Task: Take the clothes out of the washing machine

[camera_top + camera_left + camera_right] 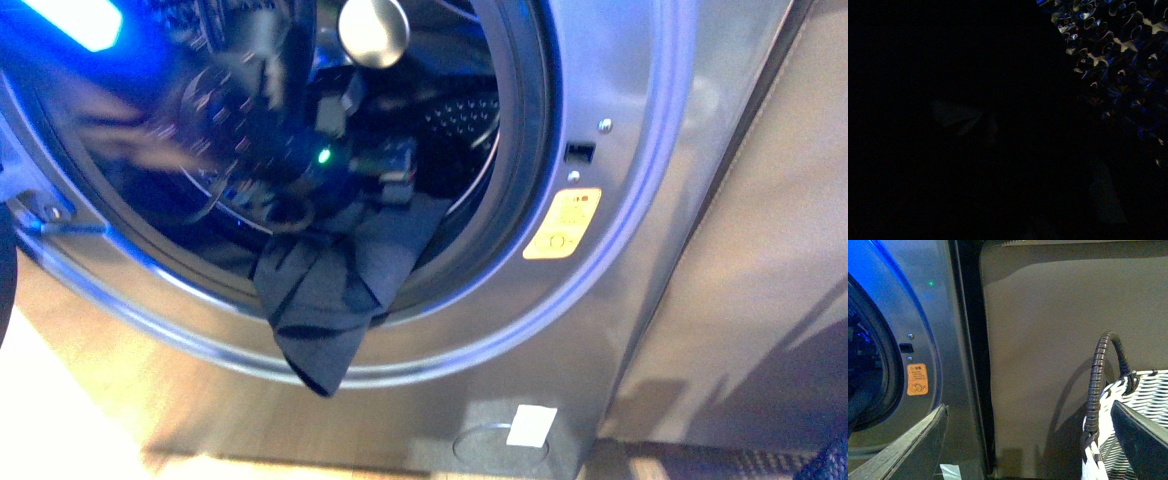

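Observation:
The grey washing machine (640, 110) fills the front view, its round drum mouth open. The dark navy clothes (330, 290) hang out over the lower rim of the mouth. My left arm reaches into the drum, blurred, and its gripper (345, 200) is open above the clothes. The left wrist view is nearly dark; only a patch of perforated steel drum (1113, 45) shows. My right gripper (1033, 440) is open and empty, apart from the machine, with its fingers (908, 445) spread wide. The machine's front and orange sticker (917, 379) show in the right wrist view.
A woven grey-and-white basket (1133, 410) with a dark wrapped handle (1095, 390) stands by the right gripper. A brown panel (1048, 340) rises next to the machine. A white label (530, 425) sits low on the machine's front. The orange sticker (562, 224) is beside the mouth.

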{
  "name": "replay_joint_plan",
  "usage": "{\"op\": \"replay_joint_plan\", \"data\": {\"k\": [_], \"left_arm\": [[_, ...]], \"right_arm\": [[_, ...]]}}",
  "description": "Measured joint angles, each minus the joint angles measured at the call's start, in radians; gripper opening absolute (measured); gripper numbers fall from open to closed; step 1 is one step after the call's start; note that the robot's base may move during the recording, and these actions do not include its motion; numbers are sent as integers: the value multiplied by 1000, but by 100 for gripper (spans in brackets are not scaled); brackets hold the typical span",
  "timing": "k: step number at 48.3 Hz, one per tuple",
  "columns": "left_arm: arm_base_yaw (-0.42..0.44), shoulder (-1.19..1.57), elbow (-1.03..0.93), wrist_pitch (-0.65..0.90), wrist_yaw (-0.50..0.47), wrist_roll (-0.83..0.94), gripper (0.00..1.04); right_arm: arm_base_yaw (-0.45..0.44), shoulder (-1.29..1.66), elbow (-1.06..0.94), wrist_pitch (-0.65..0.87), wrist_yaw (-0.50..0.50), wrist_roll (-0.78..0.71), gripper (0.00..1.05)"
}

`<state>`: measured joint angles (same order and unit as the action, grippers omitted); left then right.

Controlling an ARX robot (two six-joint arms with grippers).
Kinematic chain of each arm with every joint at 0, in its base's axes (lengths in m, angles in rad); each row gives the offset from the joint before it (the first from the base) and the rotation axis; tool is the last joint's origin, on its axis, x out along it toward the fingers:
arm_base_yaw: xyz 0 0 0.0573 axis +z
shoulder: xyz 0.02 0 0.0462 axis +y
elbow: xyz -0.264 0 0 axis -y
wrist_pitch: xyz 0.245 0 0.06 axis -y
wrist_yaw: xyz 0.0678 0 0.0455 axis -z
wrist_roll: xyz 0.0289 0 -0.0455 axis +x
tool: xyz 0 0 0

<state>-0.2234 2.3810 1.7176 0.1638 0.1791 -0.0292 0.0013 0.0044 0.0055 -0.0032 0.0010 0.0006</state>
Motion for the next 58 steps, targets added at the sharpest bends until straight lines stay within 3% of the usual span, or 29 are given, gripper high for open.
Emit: {"op": "replay_joint_plan", "data": {"k": [12, 28, 47, 55, 58], "left_arm": [[1, 103, 202, -174, 25, 10, 98], [11, 288, 471, -404, -31, 41, 98], [18, 355, 570, -505, -111, 100, 98], [20, 358, 571, -497, -139, 127, 78], [22, 358, 554, -461, -146, 135, 64]], "right_arm": [[0, 0, 0, 0, 0, 0, 97], [0, 0, 0, 0, 0, 0, 97], [0, 0, 0, 0, 0, 0, 97], [0, 0, 0, 0, 0, 0, 97], [0, 0, 0, 0, 0, 0, 97]]}}
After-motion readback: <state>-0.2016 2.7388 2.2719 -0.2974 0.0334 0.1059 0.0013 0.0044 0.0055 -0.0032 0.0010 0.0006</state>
